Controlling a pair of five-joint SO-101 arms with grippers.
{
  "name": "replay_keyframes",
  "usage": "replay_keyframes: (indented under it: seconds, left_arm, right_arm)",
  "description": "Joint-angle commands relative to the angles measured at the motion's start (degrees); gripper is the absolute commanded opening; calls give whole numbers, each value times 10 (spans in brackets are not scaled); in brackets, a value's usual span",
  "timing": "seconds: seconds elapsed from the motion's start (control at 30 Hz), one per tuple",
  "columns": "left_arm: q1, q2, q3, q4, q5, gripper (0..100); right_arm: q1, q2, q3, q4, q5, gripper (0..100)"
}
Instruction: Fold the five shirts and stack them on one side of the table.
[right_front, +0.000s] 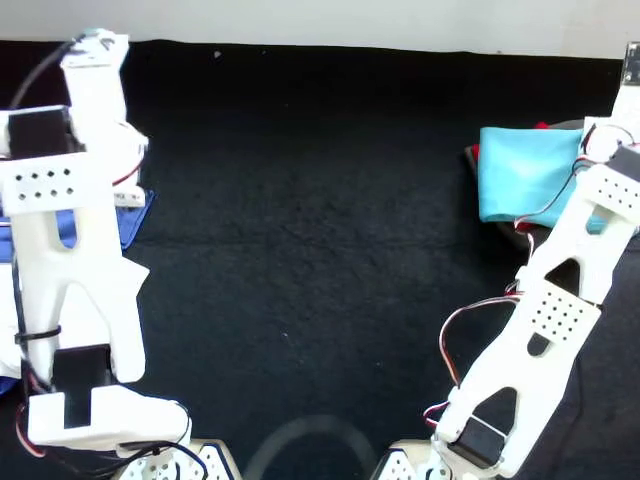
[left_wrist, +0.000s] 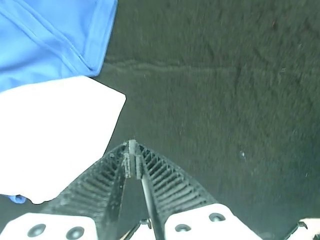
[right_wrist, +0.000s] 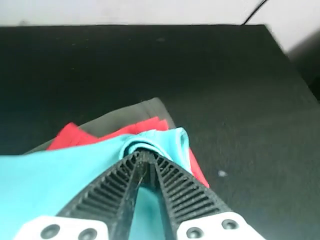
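- Shirt stack (right_front: 520, 175) sitting at 3 o'clock on the table (right_front: 320, 220): teal shirt (right_wrist: 60, 185) on top, red shirt (right_wrist: 75, 135) and grey shirt (right_wrist: 135, 112) underneath.
- Blue shirt (right_front: 135, 218) over at 9 o'clock.
- Right gripper (right_wrist: 145, 157) pinching a fold at the teal shirt's edge.
- Left gripper (left_wrist: 132, 160) pressed together on nothing, near the blue shirt.

I see the teal shirt (right_wrist: 50, 180) and blue shirt (left_wrist: 45, 45) are soft, smooth cloth; the table (right_front: 320, 250) looks black, fuzzy, matt.
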Motion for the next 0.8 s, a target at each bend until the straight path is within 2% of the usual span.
replay_keyframes:
  seconds: [0.0, 0.17, 0.47, 0.63, 0.77]
  left_arm:
    - [-13, -29, 13, -4, -4, 10]
    - [-26, -29, 12, -4, -19, 10]
    - [-29, -29, 12, -1, -44, 10]
    - [-29, -29, 11, -1, -44, 10]
    - [-48, -63, 13, -4, -41, 10]
  right_arm:
    - [31, 8, -10, -81, 5, 7]
    - [54, 37, -11, -136, 5, 7]
    - [56, 0, -51, -112, 2, 13]
    - [42, -80, -108, -57, -94, 15]
    - [12, -139, -115, -13, -113, 57]
